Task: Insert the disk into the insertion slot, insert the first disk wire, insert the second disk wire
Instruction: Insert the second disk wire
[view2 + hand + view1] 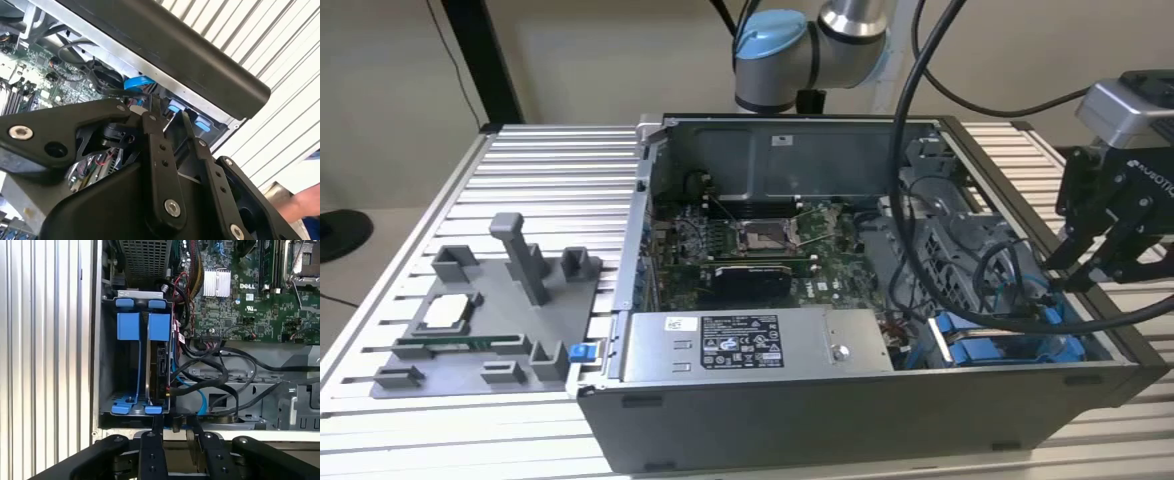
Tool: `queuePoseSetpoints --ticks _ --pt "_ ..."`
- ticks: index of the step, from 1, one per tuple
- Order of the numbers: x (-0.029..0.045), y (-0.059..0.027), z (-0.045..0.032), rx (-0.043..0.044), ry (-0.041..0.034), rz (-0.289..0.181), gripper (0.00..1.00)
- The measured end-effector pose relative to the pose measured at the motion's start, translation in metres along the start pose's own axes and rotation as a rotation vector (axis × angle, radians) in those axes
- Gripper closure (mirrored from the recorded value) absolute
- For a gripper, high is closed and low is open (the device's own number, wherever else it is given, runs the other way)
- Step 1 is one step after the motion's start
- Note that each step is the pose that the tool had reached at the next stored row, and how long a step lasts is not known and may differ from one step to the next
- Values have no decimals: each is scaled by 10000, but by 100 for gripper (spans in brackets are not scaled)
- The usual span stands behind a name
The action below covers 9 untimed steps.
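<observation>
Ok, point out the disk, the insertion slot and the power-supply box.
the disk [160, 372]: first wrist view, its dark upturned edge.
the insertion slot [107, 370]: first wrist view, its grey side wall.
the power-supply box [744, 345]: exterior view, its labelled silver face.

Bright even light, ribbed table [45, 340] glaring (both wrist views), case [854, 410] interior dim, soft shadows
</observation>
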<state>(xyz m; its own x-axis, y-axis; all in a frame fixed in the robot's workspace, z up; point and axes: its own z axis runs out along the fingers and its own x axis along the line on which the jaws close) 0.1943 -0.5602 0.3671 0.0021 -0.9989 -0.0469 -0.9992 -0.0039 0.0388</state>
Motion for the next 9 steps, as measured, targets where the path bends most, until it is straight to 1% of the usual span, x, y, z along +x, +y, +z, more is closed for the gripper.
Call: queuePoseSetpoints --ticks 7,8,9 --pt "0 -14 26 0 6 -2 0" --pt "1 -20 26 0 8 -1 100" --pt "3 -22 27 0 6 -1 100"
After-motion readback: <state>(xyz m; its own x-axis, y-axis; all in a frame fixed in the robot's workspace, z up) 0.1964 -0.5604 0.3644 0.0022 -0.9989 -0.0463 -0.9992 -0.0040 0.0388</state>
